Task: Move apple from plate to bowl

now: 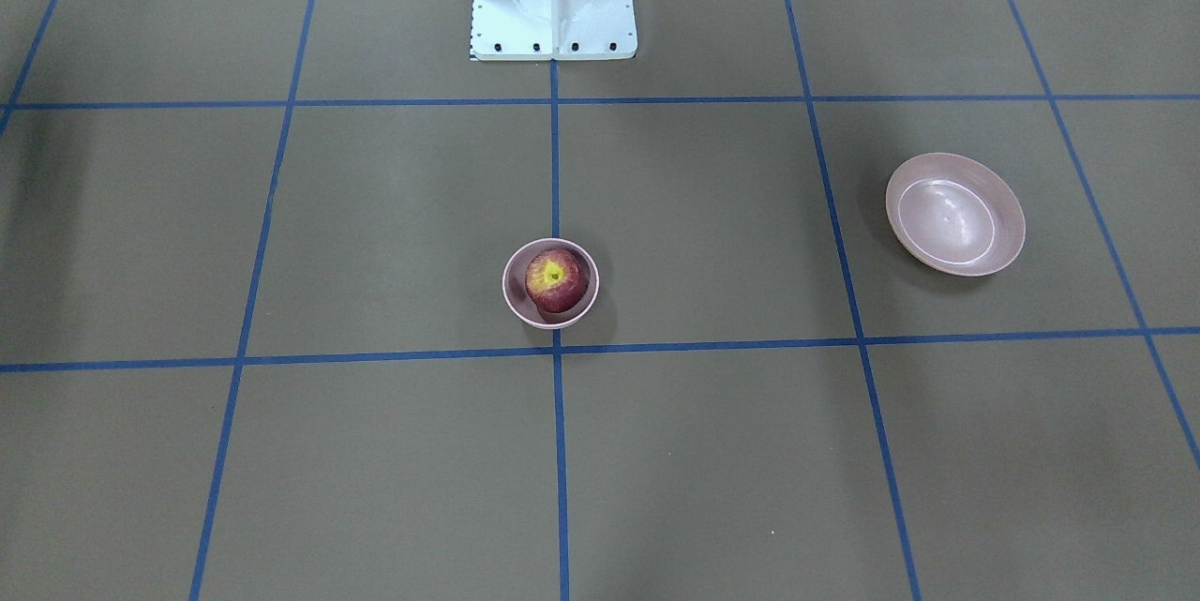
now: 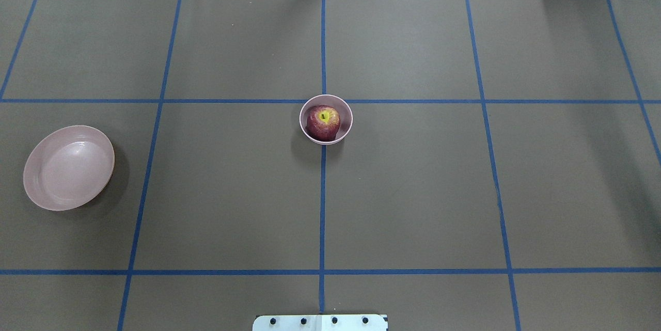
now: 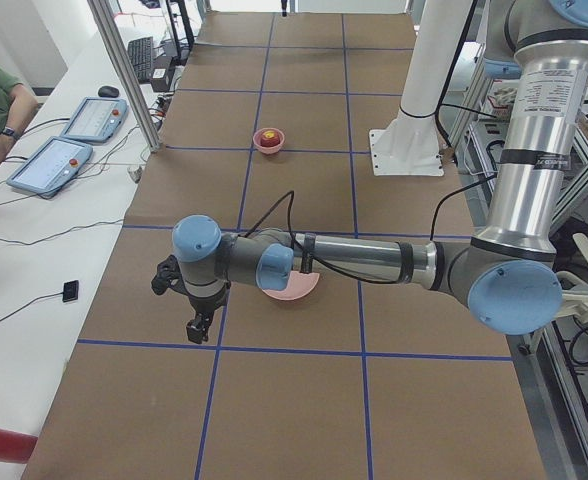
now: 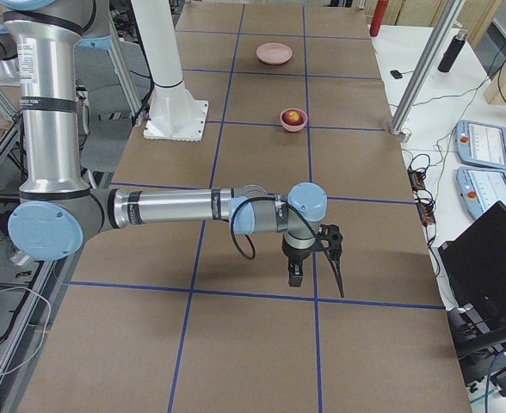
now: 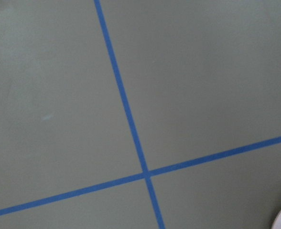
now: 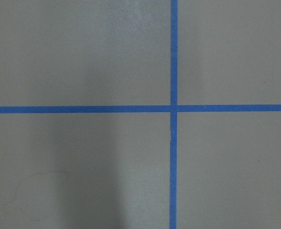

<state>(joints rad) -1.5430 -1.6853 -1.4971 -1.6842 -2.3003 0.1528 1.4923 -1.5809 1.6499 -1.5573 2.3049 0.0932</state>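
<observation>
The bench (image 2: 413, 191) is covered in brown paper, marked into squares by blue tape lines (image 2: 323, 207). A white desk (image 3: 34, 250) runs along one side, holding two teach pendants (image 3: 49, 165), a keyboard (image 3: 142, 58), a mouse (image 3: 108, 91) and an open black laptop (image 4: 494, 267). An aluminium post (image 3: 126, 70) stands at the bench's edge. The light is even and the shadows are soft.

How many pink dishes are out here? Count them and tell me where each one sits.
2. The small deep bowl sits centrally, in front of the robot, with the apple inside it. The wide shallow plate lies empty toward the robot's left side. Nothing suggests that another is hidden.
</observation>
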